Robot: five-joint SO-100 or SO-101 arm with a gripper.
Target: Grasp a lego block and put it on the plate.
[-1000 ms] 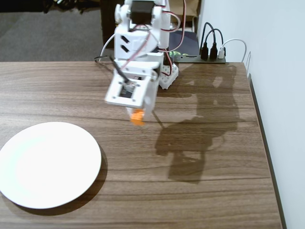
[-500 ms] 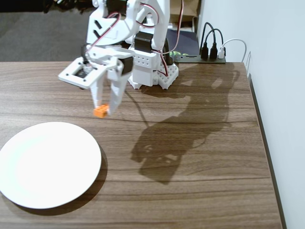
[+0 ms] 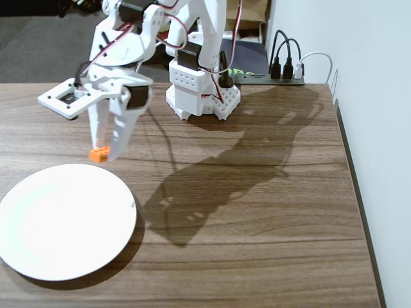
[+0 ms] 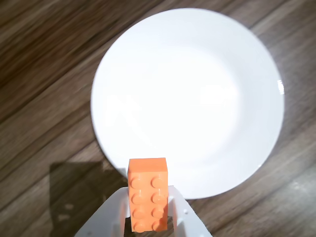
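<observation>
The jaws are pinching the lego block (image 4: 147,193) at their tips. Ahead lies the plate (image 4: 197,64); releasing early risks dropping it on the counter (image 3: 257,212).

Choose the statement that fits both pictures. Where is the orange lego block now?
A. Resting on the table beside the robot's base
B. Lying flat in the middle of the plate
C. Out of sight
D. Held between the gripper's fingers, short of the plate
D: the lego block sits clamped in the gripper, while the plate lies bare.
</observation>
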